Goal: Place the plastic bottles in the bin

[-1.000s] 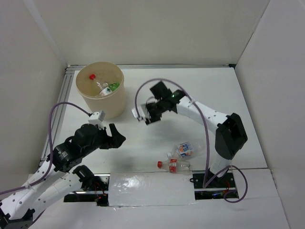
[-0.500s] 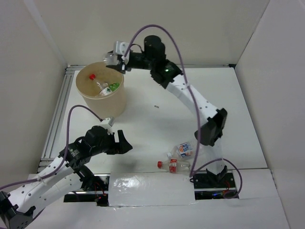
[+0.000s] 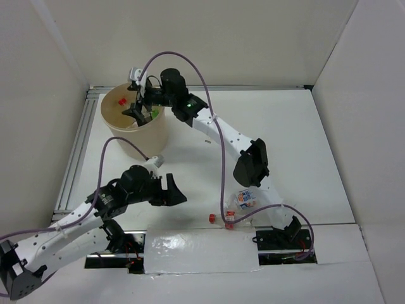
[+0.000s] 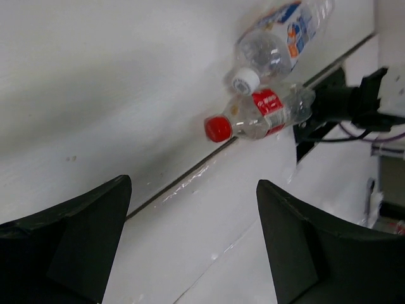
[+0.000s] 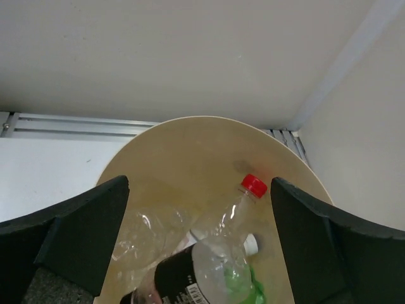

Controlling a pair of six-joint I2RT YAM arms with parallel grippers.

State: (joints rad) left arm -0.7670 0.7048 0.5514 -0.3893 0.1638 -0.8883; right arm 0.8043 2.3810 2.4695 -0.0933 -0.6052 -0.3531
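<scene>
The tan bin [image 3: 150, 134] stands at the back left. My right gripper [image 3: 140, 105] hangs over its mouth, open and holding nothing. In the right wrist view the bin [image 5: 190, 142] holds several plastic bottles: a dark-labelled one [image 5: 180, 278] just below the jaws, a red-capped clear one [image 5: 237, 202] and a green one [image 5: 256, 291]. Two bottles lie near the front edge, one with a blue-white label [image 3: 245, 198] and a red-capped one [image 3: 225, 219]. My left gripper [image 3: 176, 194] is open and empty, left of them. Its camera shows both, the red-capped bottle [image 4: 262, 114] and the blue-white one [image 4: 281, 38], beyond the gripper [image 4: 193, 185].
White walls enclose the table on three sides. A metal rail [image 3: 74, 152] runs along the left edge behind the bin. A white strip [image 3: 199, 250] and the arm bases [image 3: 281, 240] line the near edge. The right arm's elbow [image 3: 252, 163] reaches over the table above the two bottles.
The right arm swung from the middle of the table to above the bin, and its jaws opened, letting go of the dark-labelled bottle. The left gripper moved right, toward the two bottles.
</scene>
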